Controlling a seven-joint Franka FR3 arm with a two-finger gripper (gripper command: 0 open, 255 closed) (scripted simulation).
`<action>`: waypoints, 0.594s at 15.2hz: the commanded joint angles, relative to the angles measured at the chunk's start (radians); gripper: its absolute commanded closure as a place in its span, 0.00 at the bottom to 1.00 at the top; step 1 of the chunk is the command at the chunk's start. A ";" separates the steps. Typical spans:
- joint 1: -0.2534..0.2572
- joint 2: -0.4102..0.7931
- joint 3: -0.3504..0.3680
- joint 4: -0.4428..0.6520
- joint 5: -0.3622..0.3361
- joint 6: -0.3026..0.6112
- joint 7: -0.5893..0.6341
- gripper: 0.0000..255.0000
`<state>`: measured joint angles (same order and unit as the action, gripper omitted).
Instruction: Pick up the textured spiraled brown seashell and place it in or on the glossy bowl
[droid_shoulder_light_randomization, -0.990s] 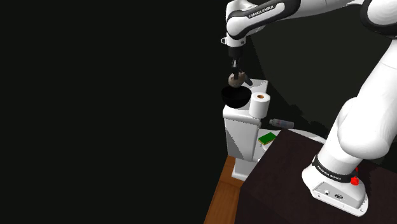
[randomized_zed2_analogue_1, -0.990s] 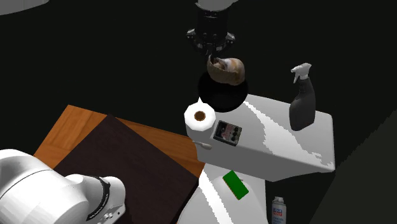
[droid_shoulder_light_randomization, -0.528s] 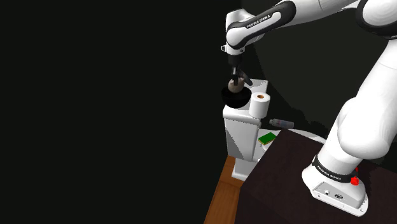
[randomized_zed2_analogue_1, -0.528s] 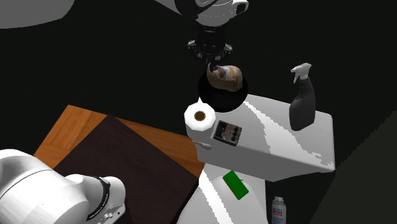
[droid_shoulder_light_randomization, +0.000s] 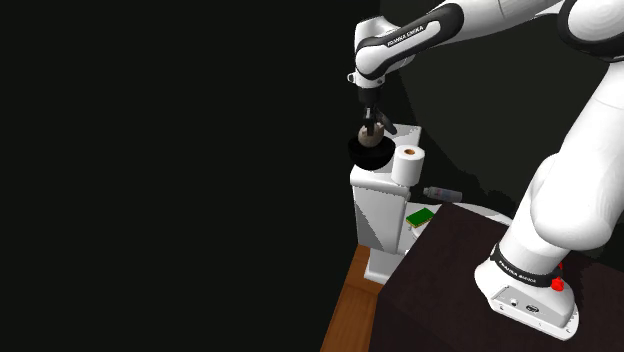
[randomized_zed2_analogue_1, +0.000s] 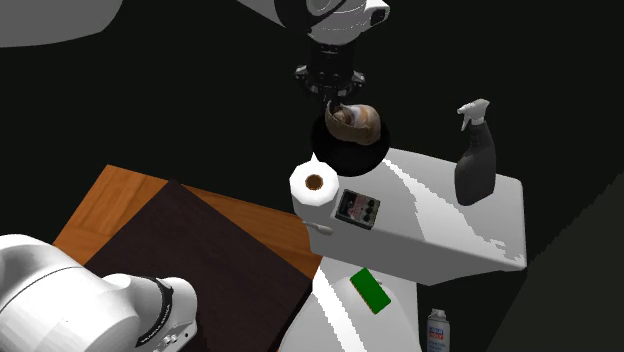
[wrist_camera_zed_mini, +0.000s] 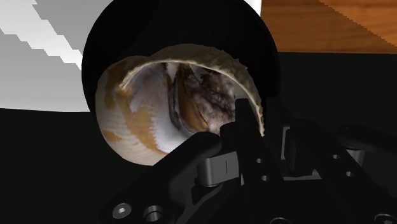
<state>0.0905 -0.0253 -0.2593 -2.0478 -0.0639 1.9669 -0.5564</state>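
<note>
- pickup's done: claw (randomized_zed2_analogue_1: 337, 102) grips the brown seashell (randomized_zed2_analogue_1: 360, 122) by its lip
- black bowl (randomized_zed2_analogue_1: 347, 157) sits right under the claw
- left, I'd say: let go, pull away

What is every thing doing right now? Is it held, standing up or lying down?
pincer: shut on the seashell's lip.
seashell: held, opening towards the wrist camera, low over the bowl.
bowl: black, upright, with the seashell at its mouth.
paper roll: standing on end beside the bowl.
spray bottle: upright, nozzle on top.
green block: lying flat.
</note>
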 joint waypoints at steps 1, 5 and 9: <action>0.000 0.000 0.000 0.000 0.000 0.000 0.000 0.00; 0.000 0.000 0.000 0.000 0.000 0.000 0.000 0.00; 0.003 -0.017 0.004 0.083 -0.002 -0.100 0.002 0.00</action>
<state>0.0913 -0.0394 -0.2582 -1.9953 -0.0661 1.9025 -0.5574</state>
